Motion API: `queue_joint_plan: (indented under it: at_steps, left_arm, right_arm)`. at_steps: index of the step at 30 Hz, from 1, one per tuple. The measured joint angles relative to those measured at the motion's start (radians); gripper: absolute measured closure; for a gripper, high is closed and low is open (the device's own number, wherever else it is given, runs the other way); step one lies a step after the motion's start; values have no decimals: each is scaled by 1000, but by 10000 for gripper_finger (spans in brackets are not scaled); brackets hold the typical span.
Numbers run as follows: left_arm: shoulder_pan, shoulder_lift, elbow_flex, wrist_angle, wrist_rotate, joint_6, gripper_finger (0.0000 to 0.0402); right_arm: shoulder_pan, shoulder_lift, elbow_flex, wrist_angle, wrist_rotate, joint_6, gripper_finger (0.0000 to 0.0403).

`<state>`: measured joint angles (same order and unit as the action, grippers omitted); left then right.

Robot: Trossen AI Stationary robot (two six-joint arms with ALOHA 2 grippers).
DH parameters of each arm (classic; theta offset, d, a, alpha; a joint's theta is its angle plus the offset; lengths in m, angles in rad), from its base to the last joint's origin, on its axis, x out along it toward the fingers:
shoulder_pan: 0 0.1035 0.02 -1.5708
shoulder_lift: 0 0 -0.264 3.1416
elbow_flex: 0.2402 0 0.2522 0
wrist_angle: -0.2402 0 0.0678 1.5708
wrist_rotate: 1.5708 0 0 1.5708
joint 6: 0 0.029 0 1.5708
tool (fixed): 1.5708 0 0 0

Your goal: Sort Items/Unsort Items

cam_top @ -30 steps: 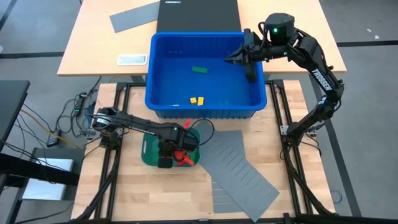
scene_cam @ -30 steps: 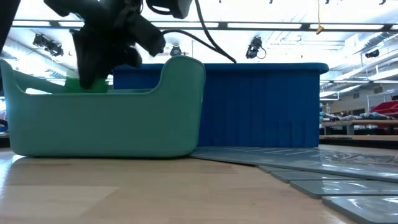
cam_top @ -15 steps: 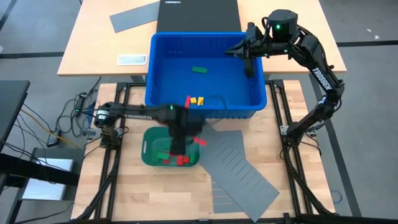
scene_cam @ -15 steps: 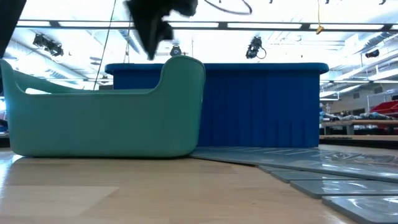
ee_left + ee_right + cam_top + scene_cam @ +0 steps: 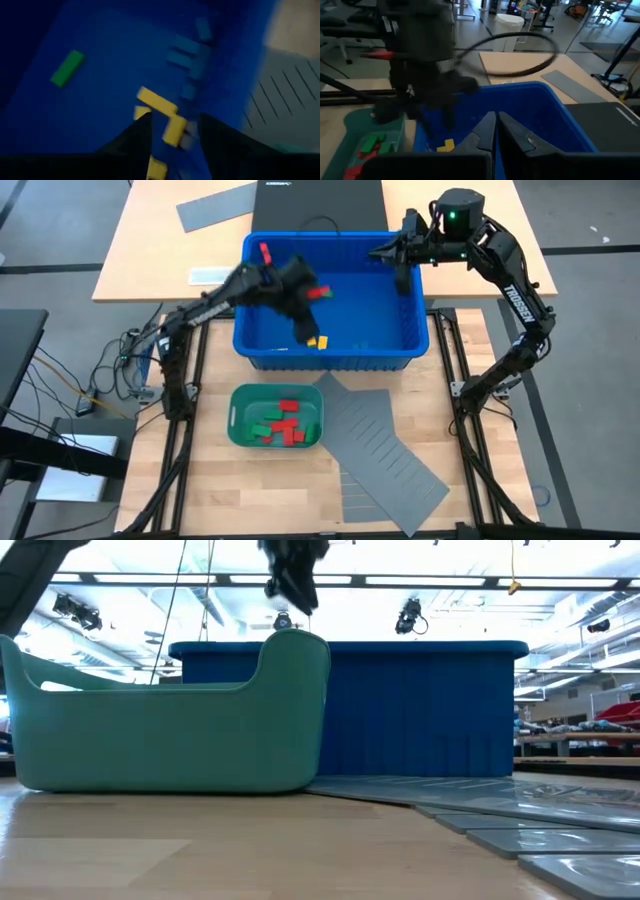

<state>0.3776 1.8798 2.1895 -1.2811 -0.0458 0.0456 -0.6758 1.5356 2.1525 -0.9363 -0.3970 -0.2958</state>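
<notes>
Here, the left gripper (image 5: 303, 332), which a second ago sat low in the tray (image 5: 238, 430) at 7 o'clock, now hangs open over the bin (image 5: 262, 350), empty; the right gripper (image 5: 381, 253) waits closed at 1 o'clock.

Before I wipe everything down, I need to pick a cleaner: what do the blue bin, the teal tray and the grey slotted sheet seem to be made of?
Blue bin: probably moulded plastic, even colour, ribbed wall.
Teal tray: plastic too, smooth satin, rounded rim.
Grey slotted sheet: thin, flat, slightly reflective in the low view; plastic or metal, cannot tell.
</notes>
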Motion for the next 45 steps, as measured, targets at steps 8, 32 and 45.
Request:
queue_joint_plan:
  at_steps: [8, 32, 45]
  left_arm:
    - [232, 45, 1, 213, 193, -12, 242]
    - [500, 404, 35, 476, 352, 212, 398]
    - [504, 534, 33, 613, 303, 209, 400]
  right_arm:
    - [-68, 42, 0, -7, -43, 6, 395]
    - [-7, 323, 0, 52, 122, 304, 402]
    - [11, 325, 0, 78, 142, 380, 403]
